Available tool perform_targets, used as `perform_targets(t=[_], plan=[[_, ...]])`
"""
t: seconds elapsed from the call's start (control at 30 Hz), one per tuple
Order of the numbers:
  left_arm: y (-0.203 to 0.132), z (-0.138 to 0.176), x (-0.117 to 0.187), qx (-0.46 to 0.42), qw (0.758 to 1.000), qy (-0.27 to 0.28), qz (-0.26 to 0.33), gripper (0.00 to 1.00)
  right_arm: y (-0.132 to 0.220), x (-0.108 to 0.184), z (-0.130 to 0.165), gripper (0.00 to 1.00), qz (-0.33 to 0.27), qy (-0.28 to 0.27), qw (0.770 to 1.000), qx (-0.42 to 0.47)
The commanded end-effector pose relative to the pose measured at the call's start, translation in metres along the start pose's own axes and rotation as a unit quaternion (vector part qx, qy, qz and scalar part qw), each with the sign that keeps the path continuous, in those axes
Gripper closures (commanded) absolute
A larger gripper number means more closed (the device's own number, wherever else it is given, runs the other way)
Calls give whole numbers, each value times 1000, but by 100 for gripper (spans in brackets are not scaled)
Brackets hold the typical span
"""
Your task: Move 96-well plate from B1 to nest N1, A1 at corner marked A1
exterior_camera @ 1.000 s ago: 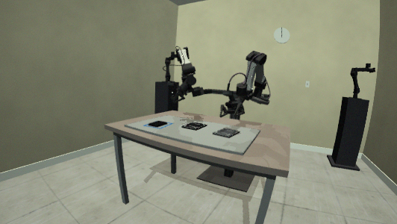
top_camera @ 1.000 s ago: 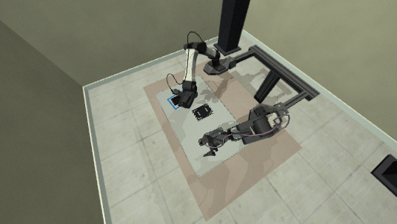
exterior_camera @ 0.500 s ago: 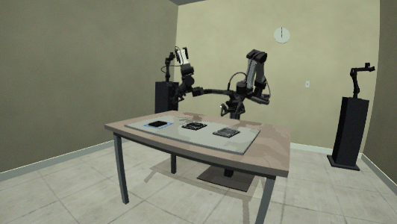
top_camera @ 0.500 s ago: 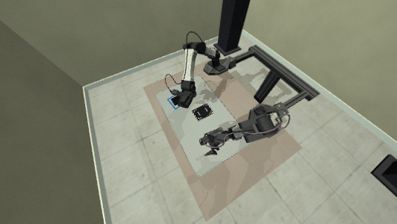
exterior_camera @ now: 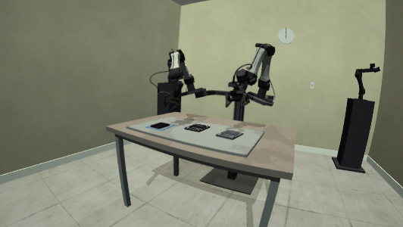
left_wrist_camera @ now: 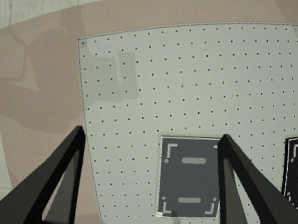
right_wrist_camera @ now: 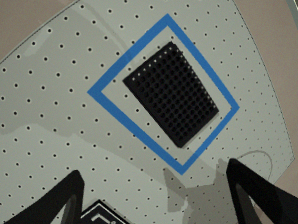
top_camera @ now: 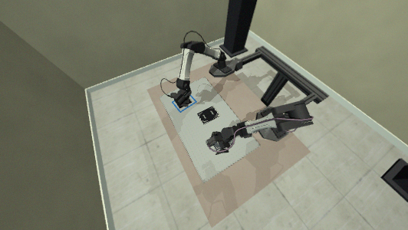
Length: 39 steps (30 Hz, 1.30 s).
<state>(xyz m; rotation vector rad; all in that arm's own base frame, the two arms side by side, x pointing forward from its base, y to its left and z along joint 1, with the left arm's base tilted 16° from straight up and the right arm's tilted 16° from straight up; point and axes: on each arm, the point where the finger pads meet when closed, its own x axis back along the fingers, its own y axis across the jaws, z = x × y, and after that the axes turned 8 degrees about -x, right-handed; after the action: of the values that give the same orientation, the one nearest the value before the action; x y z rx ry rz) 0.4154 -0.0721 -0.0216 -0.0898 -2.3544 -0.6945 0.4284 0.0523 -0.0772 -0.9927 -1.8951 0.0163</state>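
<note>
In the exterior view, the nest (exterior_camera: 229, 135) (left_wrist_camera: 189, 175) lies nearest, right of centre, with no plate on it. Farther back, left of centre, the 96-well plate (exterior_camera: 160, 125) (right_wrist_camera: 172, 95) sits within the blue outline (top_camera: 180, 111) (exterior_camera: 151, 129) (right_wrist_camera: 132, 135). Beyond, the left tool (top_camera: 218, 147) (exterior_camera: 238, 101) (left_wrist_camera: 153, 135) and right tool (top_camera: 184, 103) (exterior_camera: 172, 104) (right_wrist_camera: 153, 173) hang wide open, holding nothing. Pick-up, transfer, A1 alignment, seating and release all remain.

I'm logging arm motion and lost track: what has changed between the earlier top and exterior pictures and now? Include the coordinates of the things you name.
The right gripper (top_camera: 185, 104) (exterior_camera: 173, 105) (right_wrist_camera: 153, 173) has moved over the blue outline (top_camera: 181, 111) (exterior_camera: 165, 129) (right_wrist_camera: 131, 56). The left gripper (top_camera: 219, 149) (exterior_camera: 238, 103) (left_wrist_camera: 153, 135) has risen. Nothing was taken hold of. The plate (exterior_camera: 160, 125) (right_wrist_camera: 172, 95) stayed inside the outline.
</note>
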Motion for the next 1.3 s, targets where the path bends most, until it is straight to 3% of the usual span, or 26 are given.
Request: perform_targets(t=[0.0,0.4,0.47,0.57,0.7,0.77,1.27], plan=[[-9,28,15,21,991,130,24,0,-2,2,-10,0,-46,31,997,49],[-27,67,64,70,944,316,58,0,-35,-48,-16,0,-109,103,975,164],[-27,67,64,70,944,316,58,0,-35,-48,-16,0,-109,103,975,164],[-28,73,78,89,918,382,66,0,-45,-59,-17,0,-136,116,964,198],[-30,68,100,96,922,370,70,0,-56,-72,-19,0,-163,124,952,227],[-33,86,114,90,916,384,69,0,-62,-78,-19,0,-182,126,943,247],[-44,114,171,89,915,388,68,0,-58,-75,-19,0,-184,123,942,252]])
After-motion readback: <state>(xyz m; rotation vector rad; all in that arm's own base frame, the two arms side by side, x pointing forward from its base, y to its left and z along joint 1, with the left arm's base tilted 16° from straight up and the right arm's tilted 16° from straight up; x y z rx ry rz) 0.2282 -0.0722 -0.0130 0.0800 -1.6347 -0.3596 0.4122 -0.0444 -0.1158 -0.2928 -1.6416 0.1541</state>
